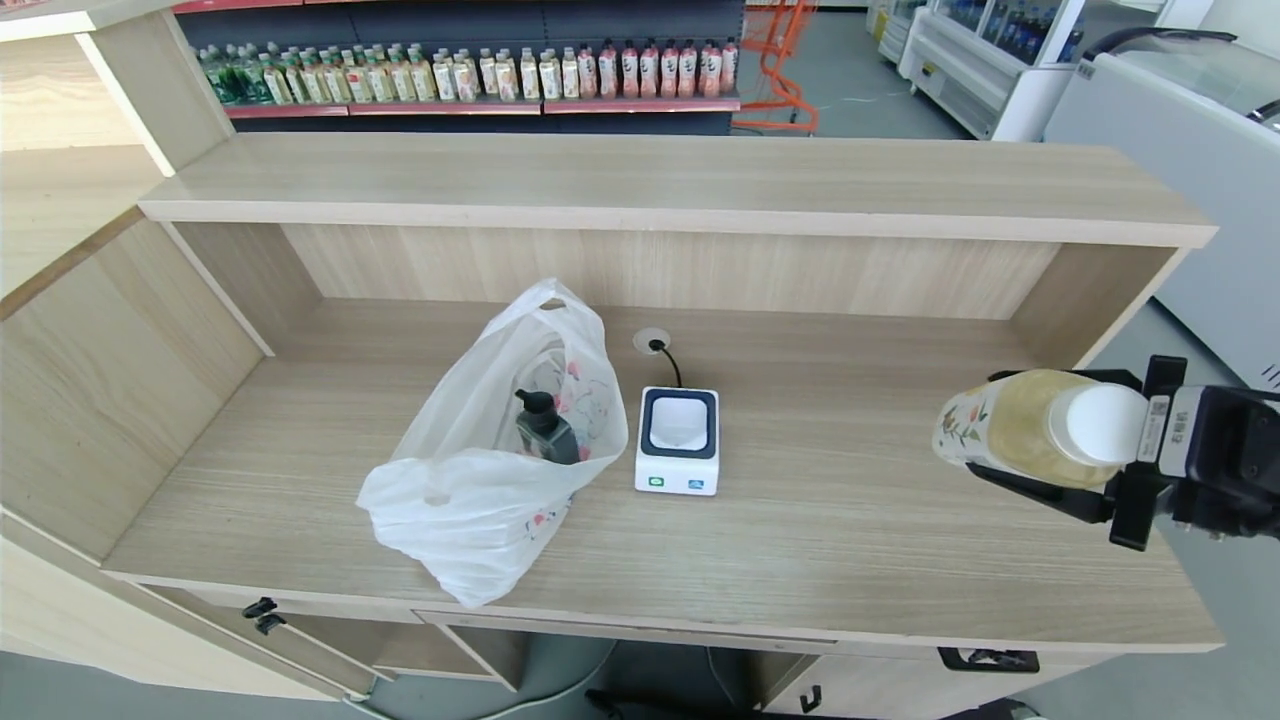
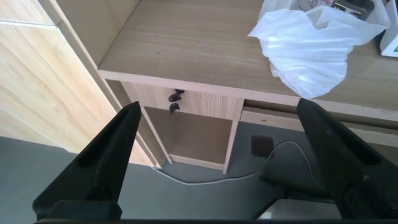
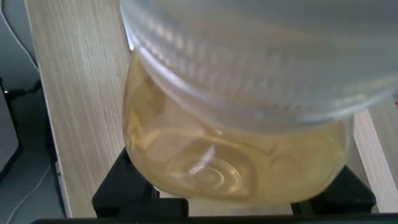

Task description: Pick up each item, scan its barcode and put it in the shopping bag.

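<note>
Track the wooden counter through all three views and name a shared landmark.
Head view: counter spans the middle, under the shopping bag and scanner.
Left wrist view: its front edge, shopping bag on top, beyond the open left pincer.
Right wrist view: wood behind the drink bottle in the right pincer.
Shared with head view: shopping bag; drink bottle.

Bright, even light, soft shadows (head view bows the counter (image 1: pixel 850 520)).

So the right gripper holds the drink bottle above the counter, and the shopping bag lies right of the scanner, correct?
Not quite. The head view shows the shopping bag lying left of the scanner, not right of it. The rest holds: the right gripper holds the drink bottle above the counter.
</note>
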Available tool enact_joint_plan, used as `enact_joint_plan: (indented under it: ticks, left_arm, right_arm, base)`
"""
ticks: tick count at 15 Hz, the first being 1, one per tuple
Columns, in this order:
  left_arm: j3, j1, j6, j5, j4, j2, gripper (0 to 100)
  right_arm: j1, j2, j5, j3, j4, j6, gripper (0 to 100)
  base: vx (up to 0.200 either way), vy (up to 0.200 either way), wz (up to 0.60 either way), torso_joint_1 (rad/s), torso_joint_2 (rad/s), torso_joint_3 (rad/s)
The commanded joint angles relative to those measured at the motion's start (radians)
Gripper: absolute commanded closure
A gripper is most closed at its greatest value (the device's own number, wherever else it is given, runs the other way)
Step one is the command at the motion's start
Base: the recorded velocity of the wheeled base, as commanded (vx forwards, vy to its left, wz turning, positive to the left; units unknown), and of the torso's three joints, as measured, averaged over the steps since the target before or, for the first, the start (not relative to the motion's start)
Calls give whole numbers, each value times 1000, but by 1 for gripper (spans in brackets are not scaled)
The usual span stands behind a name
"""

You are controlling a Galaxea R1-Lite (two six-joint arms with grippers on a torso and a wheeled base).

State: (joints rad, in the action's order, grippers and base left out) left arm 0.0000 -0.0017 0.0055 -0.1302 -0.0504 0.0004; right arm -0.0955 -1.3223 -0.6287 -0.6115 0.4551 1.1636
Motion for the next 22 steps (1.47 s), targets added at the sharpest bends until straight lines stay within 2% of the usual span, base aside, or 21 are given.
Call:
enact_joint_plan:
  ticks: [1,5,10,16,18,22]
  left_arm:
    - [0,0,2,0,0,0,0]
    - [0,0,2,0,0,0,0]
    - [0,0,4,0,0,0,0]
    - [0,0,4,0,0,0,0]
    - [0,0,4,0,0,0,0]
    - [0,0,4,0,0,0,0]
  right_arm:
    - [-1,-37,-8,-14,2,1,100]
    - [-1,-112,-35,-103,0,1,100]
    - [0,-213,-166,-142,0,-1,100]
    - [-4,-351,-316,-189,0,-1,100]
    - [-6,-393,-338,-200,7,5,100]
    - [-66,-469,-370,-281,31,7,100]
  base:
    - [0,200,0,2,2,2]
    - [0,50,0,1,2,1]
    - [200,0,0,-2,-3,4]
    - [0,0,0,0,0,0]
    - [0,0,0,0,0,0]
    - [0,0,0,0,0,0]
